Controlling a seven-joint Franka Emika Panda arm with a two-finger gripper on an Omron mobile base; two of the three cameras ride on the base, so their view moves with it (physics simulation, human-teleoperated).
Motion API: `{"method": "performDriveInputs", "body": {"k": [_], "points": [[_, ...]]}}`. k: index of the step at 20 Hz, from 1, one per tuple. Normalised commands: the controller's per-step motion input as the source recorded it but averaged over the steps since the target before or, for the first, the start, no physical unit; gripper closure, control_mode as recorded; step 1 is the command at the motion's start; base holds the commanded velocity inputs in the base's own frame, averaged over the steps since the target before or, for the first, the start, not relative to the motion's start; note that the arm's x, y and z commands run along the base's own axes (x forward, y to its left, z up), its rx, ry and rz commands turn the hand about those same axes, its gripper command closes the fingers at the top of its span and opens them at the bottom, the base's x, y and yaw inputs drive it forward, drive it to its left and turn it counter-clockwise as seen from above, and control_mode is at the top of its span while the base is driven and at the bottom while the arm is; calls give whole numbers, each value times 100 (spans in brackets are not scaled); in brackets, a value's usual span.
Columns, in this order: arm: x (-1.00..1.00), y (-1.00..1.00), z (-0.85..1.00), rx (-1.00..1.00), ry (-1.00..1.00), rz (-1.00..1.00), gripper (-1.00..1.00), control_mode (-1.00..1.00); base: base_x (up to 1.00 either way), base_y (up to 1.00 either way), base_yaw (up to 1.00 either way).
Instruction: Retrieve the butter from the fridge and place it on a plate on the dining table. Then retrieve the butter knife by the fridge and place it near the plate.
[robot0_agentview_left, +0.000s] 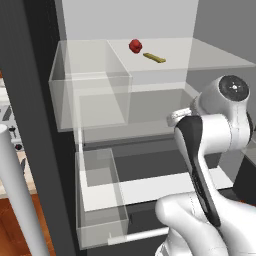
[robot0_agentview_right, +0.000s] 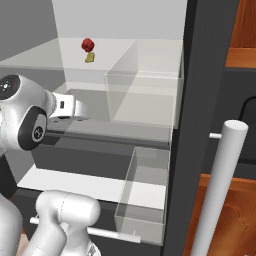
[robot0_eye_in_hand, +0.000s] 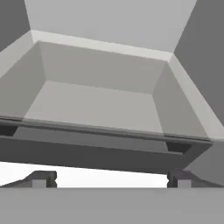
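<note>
The fridge (robot0_agentview_left: 30, 100) stands open. The butter (robot0_agentview_left: 154, 58) (robot0_agentview_right: 90, 58), a tiny yellow-olive stick, lies on the upper glass shelf beside a small round red item (robot0_agentview_left: 135, 46) (robot0_agentview_right: 88, 44). My gripper (robot0_eye_in_hand: 111, 180) is open, with its two dark fingertips (robot0_eye_in_hand: 43, 179) wide apart and nothing between them. The hand (robot0_agentview_right: 75, 111) (robot0_agentview_left: 177, 117) reaches into the fridge one level below the butter's shelf and faces a bare grey compartment. The plate, the dining table and the butter knife are out of view.
Clear plastic bins (robot0_agentview_left: 90, 95) (robot0_agentview_right: 142, 97) hang at the shelf's side, with a lower one (robot0_agentview_left: 100, 200) (robot0_agentview_right: 145, 190) beneath. A dark drawer front (robot0_eye_in_hand: 100, 151) crosses just ahead of the fingertips. The open door's white bar handle (robot0_agentview_right: 220, 185) (robot0_agentview_left: 17, 200) stands close by.
</note>
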Motion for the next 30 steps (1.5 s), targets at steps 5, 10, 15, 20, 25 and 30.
{"method": "performDriveInputs", "body": {"k": [5,10,15,20,25,30], "points": [[0,-3,64,10,-23,0,-100,-100,0,0,0],[0,0,81,5,-13,0,-100,-100,0,0,0],[0,0,61,11,-2,6,-100,-100,0,0,0],[10,0,42,1,0,2,-100,-100,0,0,0],[57,0,12,-1,13,0,-100,-100,0,0,0],[75,0,0,0,4,0,-100,-100,0,0,0]]}}
